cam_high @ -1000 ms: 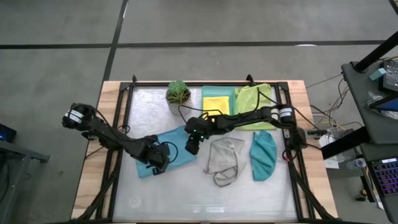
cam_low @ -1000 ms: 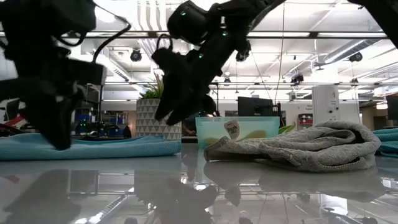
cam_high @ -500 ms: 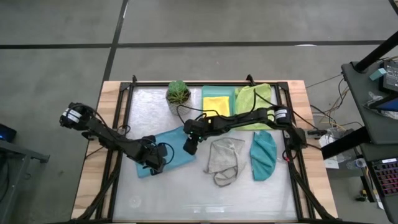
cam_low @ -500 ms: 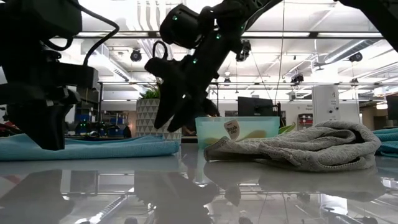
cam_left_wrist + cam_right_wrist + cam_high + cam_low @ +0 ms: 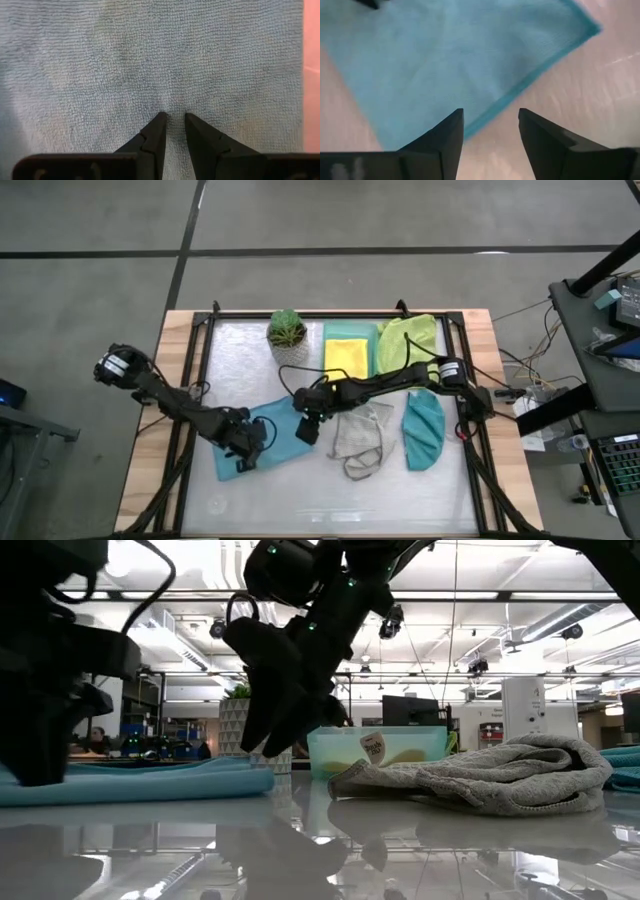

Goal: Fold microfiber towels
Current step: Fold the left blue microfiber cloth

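Right wrist: right gripper (image 5: pixel 489 131) over towel edge (image 5: pixel 520 92)

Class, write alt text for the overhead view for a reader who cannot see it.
Two dark robot arms meet over a light blue towel on a table, the left claw low on it and the right claw open at its edge. Grey, teal, lime and yellow towels and a potted plant lie nearby.

Left arm reaches in low, left gripper (image 5: pixel 245 455) pointing down, fingers nearly together. Right arm stretches across, right gripper (image 5: pixel 307 428) angled down, fingers spread apart.
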Motion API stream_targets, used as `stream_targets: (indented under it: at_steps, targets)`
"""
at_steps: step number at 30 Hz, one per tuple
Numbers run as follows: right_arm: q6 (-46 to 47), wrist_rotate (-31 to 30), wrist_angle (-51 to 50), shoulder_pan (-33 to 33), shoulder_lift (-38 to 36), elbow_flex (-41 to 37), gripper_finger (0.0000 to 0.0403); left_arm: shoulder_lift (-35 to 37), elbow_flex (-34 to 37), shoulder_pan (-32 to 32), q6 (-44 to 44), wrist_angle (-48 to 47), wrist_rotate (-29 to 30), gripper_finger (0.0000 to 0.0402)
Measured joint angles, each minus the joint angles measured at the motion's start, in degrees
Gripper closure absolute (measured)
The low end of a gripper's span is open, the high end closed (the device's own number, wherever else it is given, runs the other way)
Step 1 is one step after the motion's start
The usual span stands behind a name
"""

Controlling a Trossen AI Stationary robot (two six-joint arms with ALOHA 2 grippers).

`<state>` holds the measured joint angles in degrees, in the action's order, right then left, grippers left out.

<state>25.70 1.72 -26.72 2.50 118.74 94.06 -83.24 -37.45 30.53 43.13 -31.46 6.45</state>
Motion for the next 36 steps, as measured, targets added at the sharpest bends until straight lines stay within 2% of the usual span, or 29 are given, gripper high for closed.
stream_targets:
  at_steps: [6,18,32,36]
  targets:
    - [0.18,0.24,-1.67,0.76,0.00,0.07,0.0204,-0.02,-0.11,2.55,0.00,1.72,-1.01,0.0343]
    - [4.17,0.20,0.72,1.13,0.40,0.07,0.0146,-0.04,-0.04,2.68,-0.39,1.70,-0.54,0.0343]
    - [4.13,-1.96,6.73,1.76,3.73,-0.73,0.0146,-0.07,-0.03,2.70,-0.04,3.12,0.08,0.0343]
    - [3.50,0.28,9.15,1.91,4.41,-0.68,0.0153,-0.07,0.06,2.72,-0.02,3.45,0.78,0.0343]
